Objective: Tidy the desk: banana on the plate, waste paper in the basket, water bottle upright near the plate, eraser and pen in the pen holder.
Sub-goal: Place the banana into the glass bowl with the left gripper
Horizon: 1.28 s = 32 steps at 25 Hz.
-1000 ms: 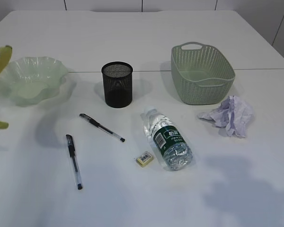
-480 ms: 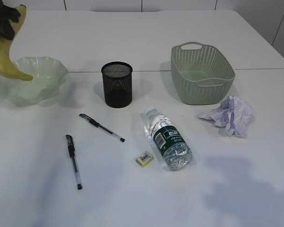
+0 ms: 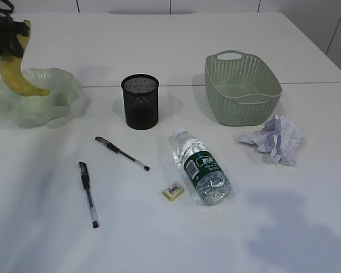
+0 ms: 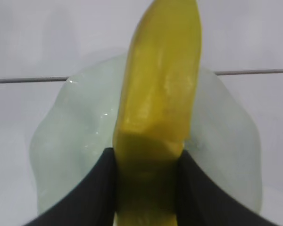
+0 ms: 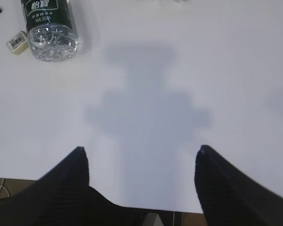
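— Where's the banana (image 3: 15, 71) now?

— Clamped in my left pincer (image 4: 146, 162), hanging over the plate (image 3: 59, 94) with its tip inside the rim. A moment ago that tip sat nearer the plate's left edge; I've carried it inward.

— And your right pincer (image 5: 141, 150)?

— Jaws apart, holding nothing, above bare bench (image 5: 188, 56). The water bottle (image 3: 202, 169) lies flat beside the eraser (image 3: 173, 191), unmoved.

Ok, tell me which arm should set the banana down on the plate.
Left. Its jaws already grip the banana, which hangs right over the plate. The right gripper is open over bare desk, far away.
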Available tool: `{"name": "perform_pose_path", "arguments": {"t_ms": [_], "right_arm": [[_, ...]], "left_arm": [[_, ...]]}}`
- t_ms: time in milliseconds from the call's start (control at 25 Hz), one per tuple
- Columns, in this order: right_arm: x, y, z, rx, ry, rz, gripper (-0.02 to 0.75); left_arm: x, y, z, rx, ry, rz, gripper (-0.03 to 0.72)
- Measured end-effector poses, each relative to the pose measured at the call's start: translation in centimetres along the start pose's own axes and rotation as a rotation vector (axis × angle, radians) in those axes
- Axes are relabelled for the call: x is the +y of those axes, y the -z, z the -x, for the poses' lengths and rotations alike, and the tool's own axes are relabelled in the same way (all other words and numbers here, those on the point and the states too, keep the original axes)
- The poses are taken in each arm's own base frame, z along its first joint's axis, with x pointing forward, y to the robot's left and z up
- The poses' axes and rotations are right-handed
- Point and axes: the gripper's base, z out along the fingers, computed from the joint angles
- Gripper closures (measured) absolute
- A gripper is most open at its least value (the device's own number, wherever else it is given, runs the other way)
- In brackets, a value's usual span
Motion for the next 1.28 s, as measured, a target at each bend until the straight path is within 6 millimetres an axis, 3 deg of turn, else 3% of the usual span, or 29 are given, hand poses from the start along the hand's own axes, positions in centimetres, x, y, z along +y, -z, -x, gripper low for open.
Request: {"name": "perform_pose_path", "arguments": {"t_ms": [600, 1280], "right_arm": [[0.0, 0.0, 0.0, 0.002, 0.000, 0.000, 0.218], [0.0, 0.0, 0.0, 0.000, 0.000, 0.000, 0.218]], "left_arm": [[0.8, -3.9, -1.3, 0.029, 0.037, -0.010, 0.463], [1.7, -4.2, -1.5, 0.029, 0.055, -0.001, 0.328]]}}
